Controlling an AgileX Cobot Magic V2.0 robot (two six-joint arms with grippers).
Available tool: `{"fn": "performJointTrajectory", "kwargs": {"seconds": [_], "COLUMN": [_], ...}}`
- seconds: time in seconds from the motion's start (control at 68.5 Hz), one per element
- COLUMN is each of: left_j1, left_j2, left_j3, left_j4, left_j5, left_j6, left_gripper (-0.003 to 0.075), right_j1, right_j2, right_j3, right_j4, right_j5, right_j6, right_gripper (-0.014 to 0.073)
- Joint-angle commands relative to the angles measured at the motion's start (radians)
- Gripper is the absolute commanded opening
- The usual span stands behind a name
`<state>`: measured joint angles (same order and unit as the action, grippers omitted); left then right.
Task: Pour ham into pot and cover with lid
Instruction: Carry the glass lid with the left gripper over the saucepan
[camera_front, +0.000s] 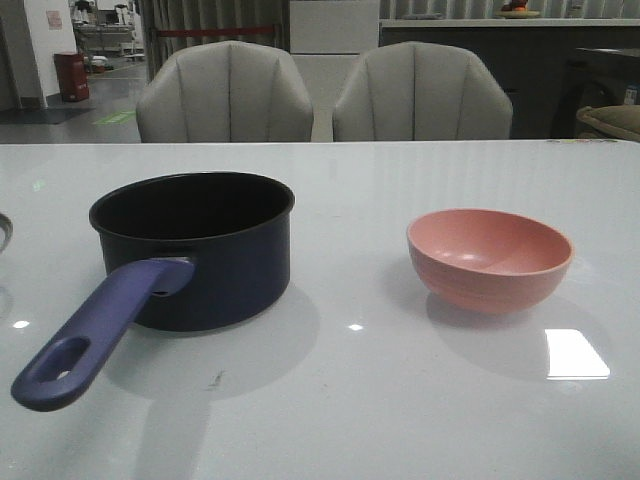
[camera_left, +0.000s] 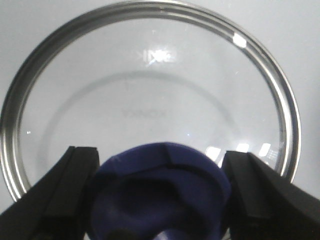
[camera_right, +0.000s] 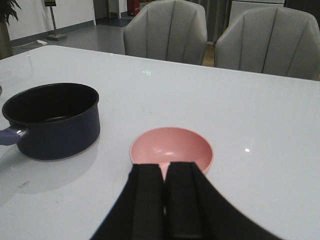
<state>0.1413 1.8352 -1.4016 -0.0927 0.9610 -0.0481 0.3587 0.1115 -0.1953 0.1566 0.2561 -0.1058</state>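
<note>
The dark navy pot (camera_front: 200, 250) stands on the left of the table, its purple-blue handle (camera_front: 90, 335) pointing toward me. The salmon-pink bowl (camera_front: 490, 258) stands to its right and looks empty. The ham is hidden; the pot's inside is dark. In the left wrist view the glass lid (camera_left: 150, 80) is held up above the table. My left gripper (camera_left: 161, 151) has its fingers against both sides of the lid's dark-blue knob (camera_left: 160, 190), with no gap showing. My right gripper (camera_right: 165, 165) is shut and empty, just short of the bowl (camera_right: 172, 145), with the pot (camera_right: 55, 127) off to one side.
Two grey chairs (camera_front: 225, 95) (camera_front: 420, 92) stand behind the table's far edge. A sliver of a rim (camera_front: 3, 232) shows at the left edge of the front view. White tabletop (camera_front: 350, 400) lies between the pot and the bowl.
</note>
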Motion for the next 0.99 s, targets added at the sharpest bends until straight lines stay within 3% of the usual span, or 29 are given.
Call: {"fn": "performJointTrajectory", "kwargs": {"seconds": [0.0,0.511,0.686,0.979], "left_j1": [-0.030,-0.452,-0.521,-0.553], "left_j2": [-0.081,-0.048,0.020,0.088], "left_j3": [-0.107,-0.363,-0.432,-0.490], "left_j4": [-0.019,-0.010,-0.007,-0.011], "left_j5": [0.015,0.050,0.136,0.230], "left_j6": [0.017,0.087,0.087,0.087], "left_gripper": [0.0259,0.0259,0.0259,0.0259], "right_j1": [0.000,0.000,0.000,0.000], "right_j2": [0.009,0.009,0.009,0.009], "right_j3": [-0.027,-0.027,-0.027,-0.027], "right_j4": [-0.010,-0.010,-0.010,-0.010], "right_j5": [-0.079,-0.079,-0.079,-0.079], "right_j6": [-0.013,-0.013,-0.013,-0.013], "right_gripper": [0.0140,0.0140,0.0140,0.0140]}}
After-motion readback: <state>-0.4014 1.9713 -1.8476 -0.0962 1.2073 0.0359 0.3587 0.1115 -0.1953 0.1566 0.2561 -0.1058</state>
